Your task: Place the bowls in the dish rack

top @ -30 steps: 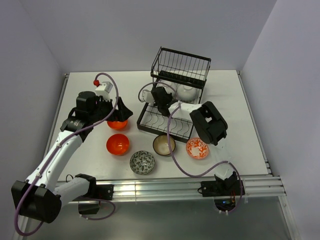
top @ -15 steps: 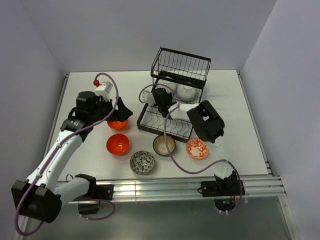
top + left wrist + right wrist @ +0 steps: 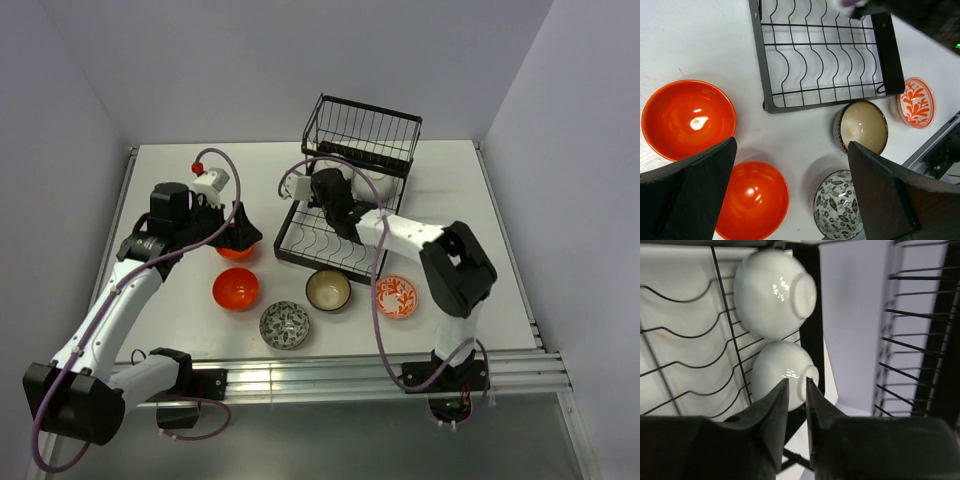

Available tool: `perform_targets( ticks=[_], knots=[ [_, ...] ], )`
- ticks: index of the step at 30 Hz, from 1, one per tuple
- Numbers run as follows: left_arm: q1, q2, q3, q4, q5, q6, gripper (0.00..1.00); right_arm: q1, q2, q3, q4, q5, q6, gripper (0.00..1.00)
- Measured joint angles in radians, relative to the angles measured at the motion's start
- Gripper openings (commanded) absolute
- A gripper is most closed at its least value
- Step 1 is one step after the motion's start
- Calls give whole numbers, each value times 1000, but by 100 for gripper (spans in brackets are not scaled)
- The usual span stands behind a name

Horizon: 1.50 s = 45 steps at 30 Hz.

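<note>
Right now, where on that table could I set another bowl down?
Bare table lies right of the dish rack and orange-and-white bowl, and at the far left corner behind the left arm. It's crowded between the rack's front and the near edge: five bowls cluster there.

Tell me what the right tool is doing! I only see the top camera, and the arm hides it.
Observer: The right wrist camera shows the right tool with fingers nearly together at the lower white bowl, which stands on edge in the dish rack beside a second white bowl.
Operator: Is it squeezing it?
Observer: No, though I cannot tell whether it's opening; only a thin gap shows between its fingers.
Operator: And the left tool?
Observer: The left wrist camera shows it wide open and empty.
</note>
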<state>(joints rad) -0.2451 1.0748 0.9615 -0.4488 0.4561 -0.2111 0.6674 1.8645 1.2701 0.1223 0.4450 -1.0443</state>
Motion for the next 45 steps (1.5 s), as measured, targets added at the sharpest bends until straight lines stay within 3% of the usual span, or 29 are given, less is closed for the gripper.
perform_targets(
  ticks=[6, 9, 11, 18, 23, 33, 39, 45],
  knots=[
    [2, -31, 0, -35, 20, 106, 100, 77, -175, -5, -168, -63, 144, 62],
    [2, -55, 0, -56, 43, 199, 97, 103, -252, -29, -257, -112, 215, 92],
    [3, -76, -3, -74, 74, 270, 96, 118, -310, -60, -334, -145, 265, 100],
    [-17, -103, -19, -217, 176, 585, 92, 137, -484, -144, -539, -301, 424, 100],
    [-192, -103, -62, -322, 143, 758, 88, 70, -606, -184, -672, -479, 526, 100],
    [-488, -74, -136, -373, 27, 843, 78, -275, -685, -183, -794, -692, 665, 100],
    [-600, -36, -156, -396, -21, 919, 69, -367, -687, -174, -842, -766, 704, 100],
    [-715, -5, -186, -394, -63, 937, 66, -399, -676, -101, -881, -809, 722, 100]
  ],
)
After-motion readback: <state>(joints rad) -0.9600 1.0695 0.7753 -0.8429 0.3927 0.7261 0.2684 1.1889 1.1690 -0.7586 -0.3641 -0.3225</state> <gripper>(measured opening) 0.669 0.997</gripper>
